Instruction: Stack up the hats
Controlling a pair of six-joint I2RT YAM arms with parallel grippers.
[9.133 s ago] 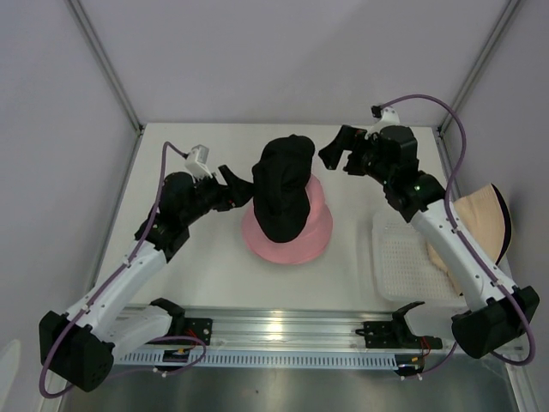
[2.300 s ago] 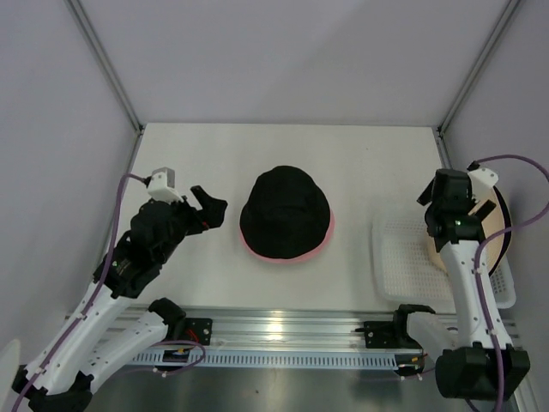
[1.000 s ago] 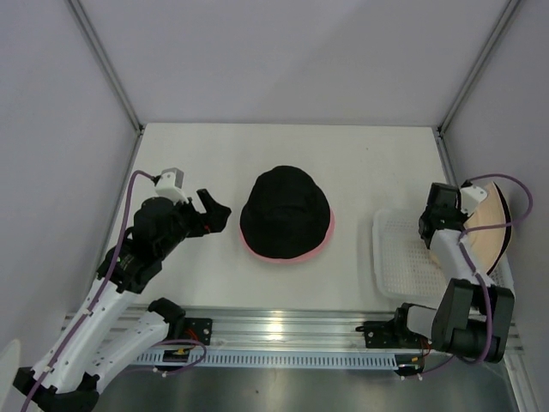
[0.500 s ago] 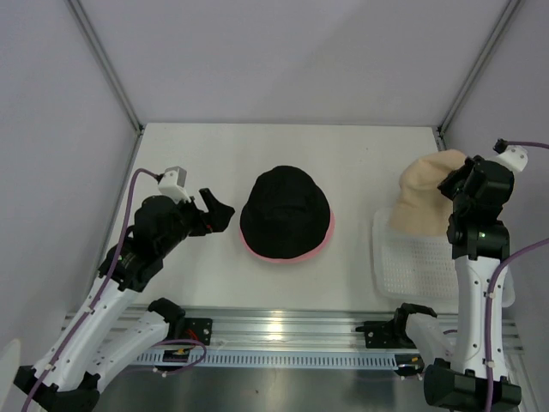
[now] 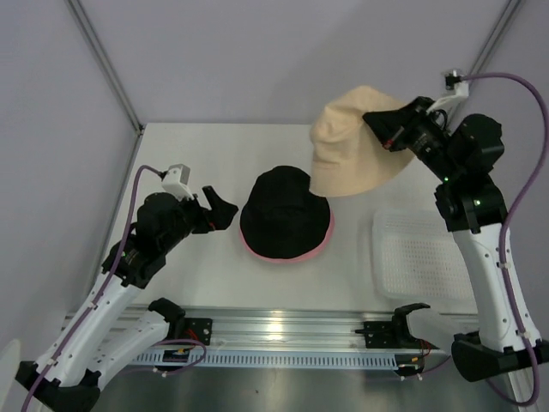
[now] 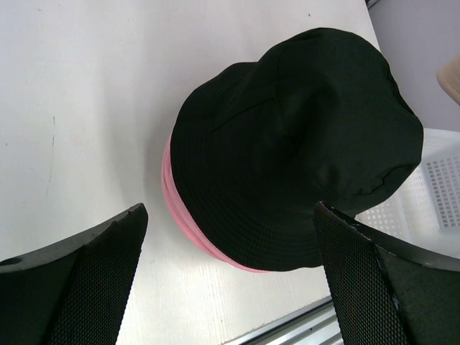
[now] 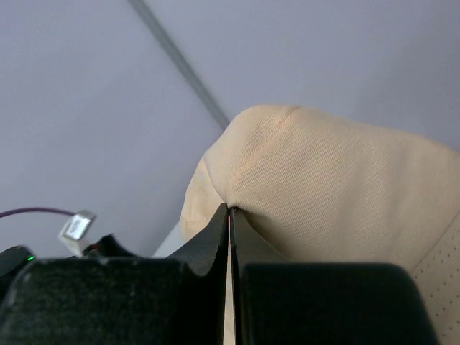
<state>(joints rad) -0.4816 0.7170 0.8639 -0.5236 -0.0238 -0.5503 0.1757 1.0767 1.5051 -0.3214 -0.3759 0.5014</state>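
Your top cam looks steeply down from behind the near edge, whole desk (image 5: 189,154) in frame. Left wrist cam sits low & close, looking past its own fingers (image 6: 86,280) at the black hat (image 6: 302,136), which top cam shares. Right wrist cam tilts up twd the wall (image 7: 86,108), v. close on the beige hat (image 7: 345,187), also in top cam.
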